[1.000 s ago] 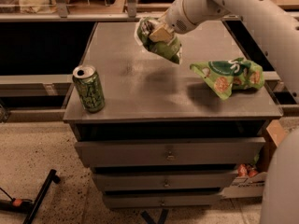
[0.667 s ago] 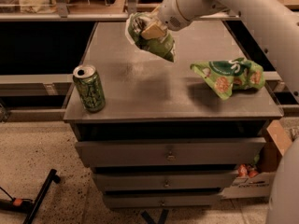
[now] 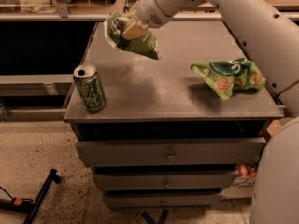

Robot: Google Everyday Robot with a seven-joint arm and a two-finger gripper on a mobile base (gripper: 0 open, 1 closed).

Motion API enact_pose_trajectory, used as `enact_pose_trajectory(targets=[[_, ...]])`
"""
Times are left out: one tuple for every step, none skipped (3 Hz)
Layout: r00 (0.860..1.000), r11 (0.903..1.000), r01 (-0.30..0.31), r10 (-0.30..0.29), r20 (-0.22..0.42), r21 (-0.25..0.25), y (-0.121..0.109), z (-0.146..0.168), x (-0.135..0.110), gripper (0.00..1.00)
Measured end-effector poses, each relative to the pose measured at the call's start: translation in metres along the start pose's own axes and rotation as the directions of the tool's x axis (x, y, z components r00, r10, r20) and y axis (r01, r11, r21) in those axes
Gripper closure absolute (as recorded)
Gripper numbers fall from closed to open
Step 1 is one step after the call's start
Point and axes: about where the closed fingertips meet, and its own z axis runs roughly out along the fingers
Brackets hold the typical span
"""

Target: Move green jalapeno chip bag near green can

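Camera view shows you the gripper (image 3: 131,30) up over the back left part of the grey cabinet top (image 3: 163,90), with its tan fingers (image 3: 134,31) closed onto the green jalapeno chip bag (image 3: 144,45). The bag hangs crumpled from that grip, clear of the surface, its lower corner pointing down and to the right. Behind the gripper, the white arm (image 3: 233,13) runs up and off to the right edge of the frame.

Below and to the left of the bag you have the green can (image 3: 89,88), upright at the front left corner of the cabinet top, close to the edge. The bag is apart from it, higher and further back. Well over on the right side lies a lime-green bag (image 3: 229,77), resting on the surface near the right edge.

Under the top you can see a stack of grey drawers (image 3: 170,152) with small knobs. The floor (image 3: 42,148) is speckled and pale, and a black bar with an orange band (image 3: 32,200) lies on it at lower left. A shelf rail (image 3: 46,17) crosses the background.
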Motion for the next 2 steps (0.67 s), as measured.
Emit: enact_pose_trajectory(targets=[[0.999, 0.9991, 0.032, -0.032, -0.012, -0.028, 0.01, 0.012, -0.018, 0.85], [0.999, 0.9978, 0.045, -0.046, -0.018, -0.05, 0.022, 0.025, -0.033, 0.83]])
